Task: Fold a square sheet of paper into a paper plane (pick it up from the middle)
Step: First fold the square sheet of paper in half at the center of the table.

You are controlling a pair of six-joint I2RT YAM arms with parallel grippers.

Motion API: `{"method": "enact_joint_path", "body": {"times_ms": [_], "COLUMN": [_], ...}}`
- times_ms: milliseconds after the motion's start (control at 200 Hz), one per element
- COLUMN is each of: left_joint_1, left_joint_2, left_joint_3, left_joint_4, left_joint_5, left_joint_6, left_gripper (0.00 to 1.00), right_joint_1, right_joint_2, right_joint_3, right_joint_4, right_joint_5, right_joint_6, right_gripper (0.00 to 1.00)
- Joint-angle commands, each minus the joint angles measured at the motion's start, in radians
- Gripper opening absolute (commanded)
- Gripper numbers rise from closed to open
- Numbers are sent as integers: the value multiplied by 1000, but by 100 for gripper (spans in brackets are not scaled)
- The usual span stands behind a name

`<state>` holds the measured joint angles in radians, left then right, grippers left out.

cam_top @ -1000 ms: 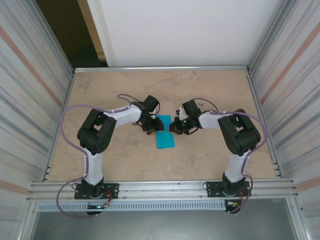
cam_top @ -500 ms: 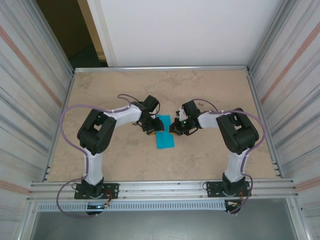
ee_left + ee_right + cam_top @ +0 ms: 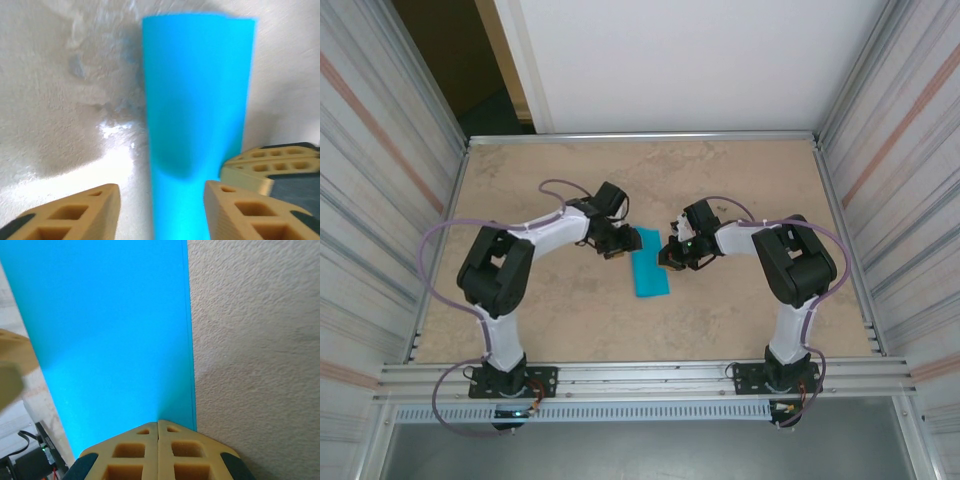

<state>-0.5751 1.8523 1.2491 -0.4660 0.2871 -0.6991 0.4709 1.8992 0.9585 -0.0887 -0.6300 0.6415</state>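
The square sheet of paper [image 3: 649, 272] lies flat on the table as a turquoise-blue strip, folded to a narrow rectangle. My left gripper [image 3: 615, 251] hovers at its upper left end, open. In the left wrist view the paper [image 3: 195, 100] runs between the tan fingers [image 3: 97, 202], which stand apart from it; my left gripper [image 3: 162, 195] holds nothing. My right gripper [image 3: 668, 258] is shut, its joined tips [image 3: 158, 423] resting on the paper [image 3: 110, 330] close to the paper's right edge. No paper shows between its jaws.
The beige table [image 3: 740, 310] is walled by metal rails left, right and front [image 3: 640, 378]. A tan finger of the right gripper [image 3: 270, 162] sits just right of the left gripper's fingers. The two grippers are close across the paper.
My left arm has swung its elbow to the left and its gripper has drawn back slightly up and left, with the jaws a little wider. The right gripper and the paper have stayed put.
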Motion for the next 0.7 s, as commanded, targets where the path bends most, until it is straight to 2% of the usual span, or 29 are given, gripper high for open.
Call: {"method": "enact_joint_path", "body": {"times_ms": [0, 70, 155, 431, 697], "left_joint_1": [-10, -24, -47, -79, -63], "left_joint_2": [-85, -86, -40, 66, 123], "left_joint_3": [-52, -82, -66, -61, -82], "left_joint_4": [103, 214, 249, 207, 201], "left_joint_5": [40, 130, 209, 191, 228], "left_joint_6": [-15, -28, -42, -52, -19], "left_gripper": [42, 36, 28, 1, 0], "right_joint_1": [1, 0, 0, 1, 0], "right_joint_2": [106, 105, 108, 139, 146], "right_joint_3": [-52, -52, -52, -30, -17], "right_joint_4": [-158, -161, -161, -190, -219], "right_joint_5": [184, 189, 192, 206, 229], "right_joint_6": [-25, -27, -25, -13, -13], "right_gripper": [0, 0, 0, 0, 0]}}
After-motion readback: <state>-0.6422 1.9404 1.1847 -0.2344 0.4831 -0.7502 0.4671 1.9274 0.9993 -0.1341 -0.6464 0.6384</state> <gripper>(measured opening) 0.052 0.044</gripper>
